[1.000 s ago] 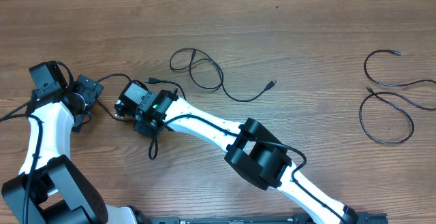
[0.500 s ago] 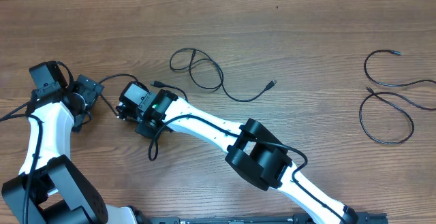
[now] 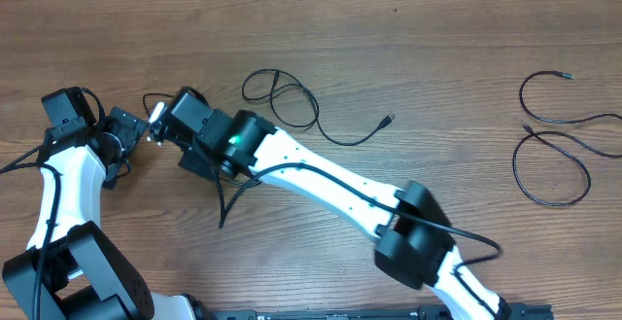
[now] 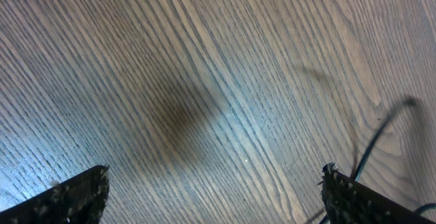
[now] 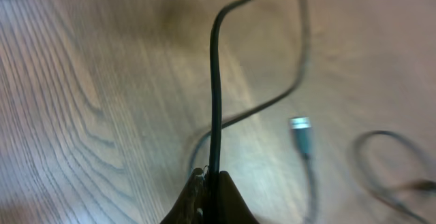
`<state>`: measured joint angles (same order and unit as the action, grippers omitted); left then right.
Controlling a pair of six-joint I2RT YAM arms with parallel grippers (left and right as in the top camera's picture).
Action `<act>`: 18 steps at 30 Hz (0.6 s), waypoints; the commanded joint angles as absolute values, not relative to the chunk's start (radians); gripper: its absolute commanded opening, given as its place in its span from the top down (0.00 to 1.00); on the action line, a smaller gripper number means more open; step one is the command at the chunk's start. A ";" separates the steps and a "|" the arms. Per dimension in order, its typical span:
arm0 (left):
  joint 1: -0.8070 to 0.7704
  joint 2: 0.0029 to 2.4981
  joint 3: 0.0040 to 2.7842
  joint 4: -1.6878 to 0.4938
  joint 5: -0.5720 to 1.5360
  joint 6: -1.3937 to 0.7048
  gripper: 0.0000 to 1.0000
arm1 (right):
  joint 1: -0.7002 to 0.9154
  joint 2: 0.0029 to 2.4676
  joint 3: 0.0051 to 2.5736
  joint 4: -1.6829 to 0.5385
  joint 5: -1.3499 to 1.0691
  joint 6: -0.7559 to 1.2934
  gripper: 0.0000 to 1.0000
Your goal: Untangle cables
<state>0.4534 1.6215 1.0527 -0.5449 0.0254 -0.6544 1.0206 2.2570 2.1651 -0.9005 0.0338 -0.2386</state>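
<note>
Black cable (image 5: 216,81) pinched between the closed fingers of right gripper (image 5: 208,183), near the table's (image 3: 389,28) left edge. Beside it, left gripper (image 4: 216,200) spread wide, empty. Farther back, looped cable (image 3: 317,114) lying loose. Two more cables (image 3: 588,174) apart by right edge. Probably mostly untangled, only the held strand left to lay out.

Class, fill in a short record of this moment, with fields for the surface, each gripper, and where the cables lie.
surface: wooden table
left gripper: open, nothing between its fingers
right gripper: shut
held cable: thin, black, pinched at the right gripper's fingertips
middle cable: loose loops on the table, plug end free
right-side cables: two separate loose loops, far from both grippers
</note>
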 commanded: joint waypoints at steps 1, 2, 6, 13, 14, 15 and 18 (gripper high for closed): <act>0.458 1.621 1.067 -0.541 0.019 -0.662 0.01 | 1.018 2.184 2.169 -0.910 0.151 -0.244 0.96; 0.458 1.621 1.067 -0.541 0.019 -0.662 0.01 | 1.018 2.170 2.169 -0.914 0.183 -0.244 0.96; 0.458 1.621 1.067 -0.541 0.019 -0.662 0.01 | 1.018 2.127 2.169 -0.929 0.297 -0.244 0.96; 0.458 1.621 1.067 -0.541 0.019 -0.662 0.00 | 1.003 2.100 2.168 -0.939 0.352 -0.238 0.96; 0.458 1.621 1.067 -0.541 0.019 -0.662 0.01 | 1.000 2.100 2.167 -0.950 0.336 -0.238 0.96; 0.458 1.621 1.067 -0.541 0.019 -0.662 0.01 | 0.999 2.100 2.167 -0.965 0.303 -0.231 0.96; 0.458 1.621 1.067 -0.541 0.019 -0.661 0.01 | 0.992 2.103 2.165 -1.014 0.201 -0.160 0.96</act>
